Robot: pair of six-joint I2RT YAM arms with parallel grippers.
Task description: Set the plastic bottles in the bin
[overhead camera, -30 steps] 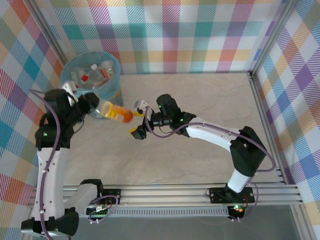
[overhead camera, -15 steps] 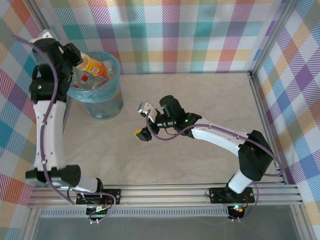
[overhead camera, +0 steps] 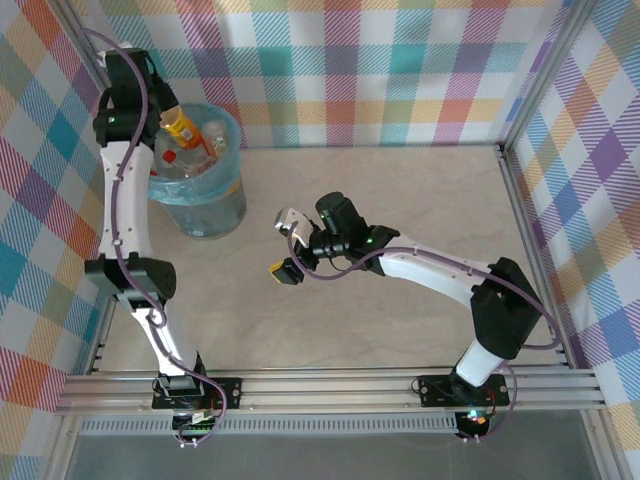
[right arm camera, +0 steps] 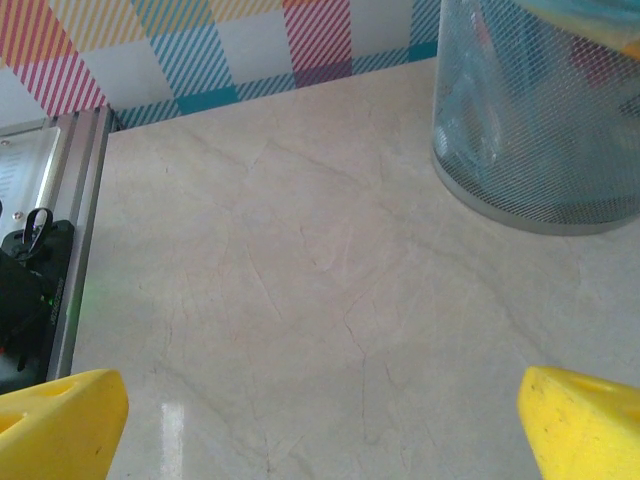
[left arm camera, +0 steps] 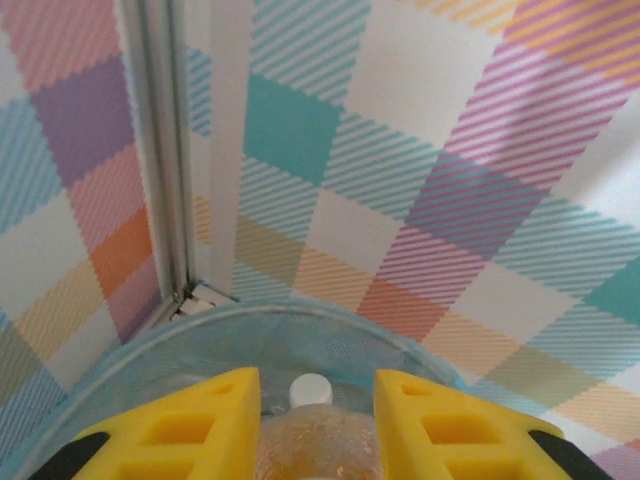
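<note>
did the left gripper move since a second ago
Yes. The left gripper, shut on an orange bottle, went from the near side of the bin to above its far-left rim.

- The worktop (overhead camera: 420,200) lies bare from its middle to the right rail (overhead camera: 528,235): wide room to pass.
- The bin (overhead camera: 205,212) stands in the back left corner, close to the checked walls (overhead camera: 350,70) and the corner post (left arm camera: 160,150).
- Its mouth holds plastic bottles (overhead camera: 200,152); above the rim the left pincer (left arm camera: 315,420) grips an orange bottle (overhead camera: 181,127).
- The right pincer (overhead camera: 287,243), jaws wide, hangs beside the bin, apart from it.
</note>
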